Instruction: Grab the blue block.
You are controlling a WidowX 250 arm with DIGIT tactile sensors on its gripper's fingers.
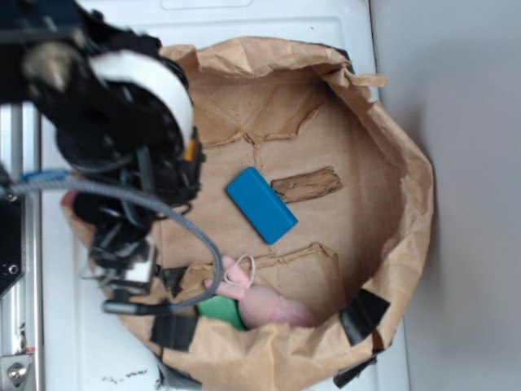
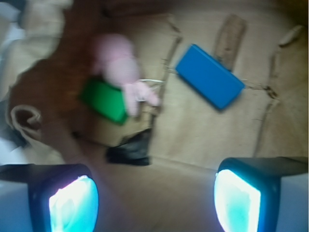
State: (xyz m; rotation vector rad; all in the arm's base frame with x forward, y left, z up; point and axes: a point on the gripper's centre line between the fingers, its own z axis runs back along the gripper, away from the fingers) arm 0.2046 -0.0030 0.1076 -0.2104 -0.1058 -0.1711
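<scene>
Bare paper around the blue block (image 2: 209, 76), wood strip (image 2: 229, 35) just beside.

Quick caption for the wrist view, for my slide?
Open gripper above paper-lined bin; blue block ahead, beside wood strip.

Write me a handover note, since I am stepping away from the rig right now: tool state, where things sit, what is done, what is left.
Tool: open, empty, hovering apart from everything.
Flat solid-blue rectangular block: lying on the brown paper bag lining, beside the rough brown wood strip, untouched.
Pink plush toy overlaps the green rectangular block, away from the target.
Done: nothing grasped.
Left: move over the blue block, descend, close.
</scene>
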